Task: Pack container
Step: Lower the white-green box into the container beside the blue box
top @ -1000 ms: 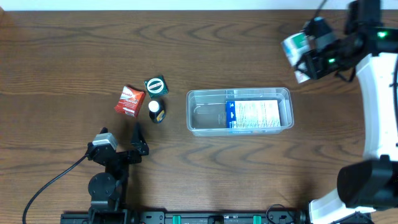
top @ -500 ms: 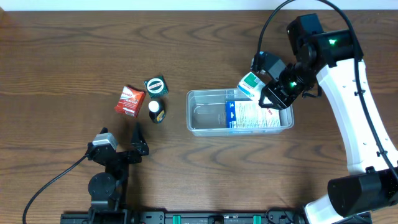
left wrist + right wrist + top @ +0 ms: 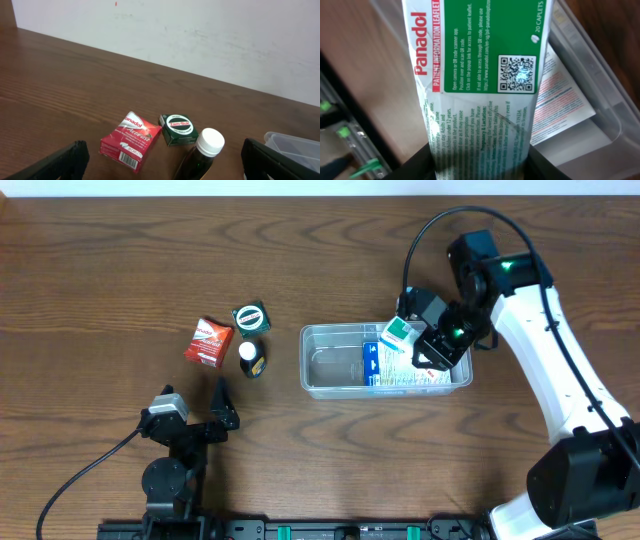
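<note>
Holding a Panadol box [image 3: 397, 333] over the container [image 3: 312, 362], centre of the worktop [image 3: 100, 260].
Our right fingers [image 3: 425, 348] grip it at the 3 o'clock end, likely to stack on the flat pack [image 3: 405, 370] inside; left fingers [image 3: 65, 162] spread, 7 o'clock.

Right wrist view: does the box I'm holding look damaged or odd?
Yes. The Panadol box looks creased and buckled near the right gripper, as if squeezed. Nothing looks odd in the container.
</note>
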You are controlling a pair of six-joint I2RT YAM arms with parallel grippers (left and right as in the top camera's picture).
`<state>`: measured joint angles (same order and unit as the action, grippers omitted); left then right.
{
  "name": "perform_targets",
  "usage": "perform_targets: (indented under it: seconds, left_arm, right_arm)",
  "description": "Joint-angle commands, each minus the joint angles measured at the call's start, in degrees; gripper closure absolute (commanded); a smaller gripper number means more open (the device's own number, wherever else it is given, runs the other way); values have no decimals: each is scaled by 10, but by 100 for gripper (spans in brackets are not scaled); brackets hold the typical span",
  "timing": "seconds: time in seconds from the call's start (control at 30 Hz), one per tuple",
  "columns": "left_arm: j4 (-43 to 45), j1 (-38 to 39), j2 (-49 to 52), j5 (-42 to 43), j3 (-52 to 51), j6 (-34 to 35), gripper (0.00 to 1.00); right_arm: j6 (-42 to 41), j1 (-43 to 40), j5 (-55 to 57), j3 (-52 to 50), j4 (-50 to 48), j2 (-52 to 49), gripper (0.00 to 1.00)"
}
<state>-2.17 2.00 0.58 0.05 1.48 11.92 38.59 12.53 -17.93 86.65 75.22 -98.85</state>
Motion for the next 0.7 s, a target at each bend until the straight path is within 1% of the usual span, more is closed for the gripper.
perform_targets:
  seconds: [0.0, 0.07, 0.27, 0.33, 0.47, 0.57, 0.67]
  left_arm:
    - [-20, 1, -3, -5, -12, -7, 2]
    - [-20, 1, -3, -5, -12, -7, 2]
    - [-20, 1, -3, -5, -12, -7, 2]
    - [-20, 1, -3, -5, -12, -7, 2]
    - [-20, 1, -3, -5, -12, -7, 2]
    - [-20, 1, -3, -5, -12, -7, 2]
    - [-20, 1, -3, -5, -12, -7, 2]
  right_arm:
    - [21, 1, 30, -30, -26, 6, 62]
    - [40, 1, 37, -46, -44, 5, 65]
    - [65, 1, 47, -81, -101, 5, 63]
    - [93, 1, 47, -86, -108, 5, 62]
    - [154, 1, 50, -94, -115, 5, 57]
    - [197, 1, 63, -100, -118, 5, 56]
    - [222, 1, 87, -103, -127, 5, 56]
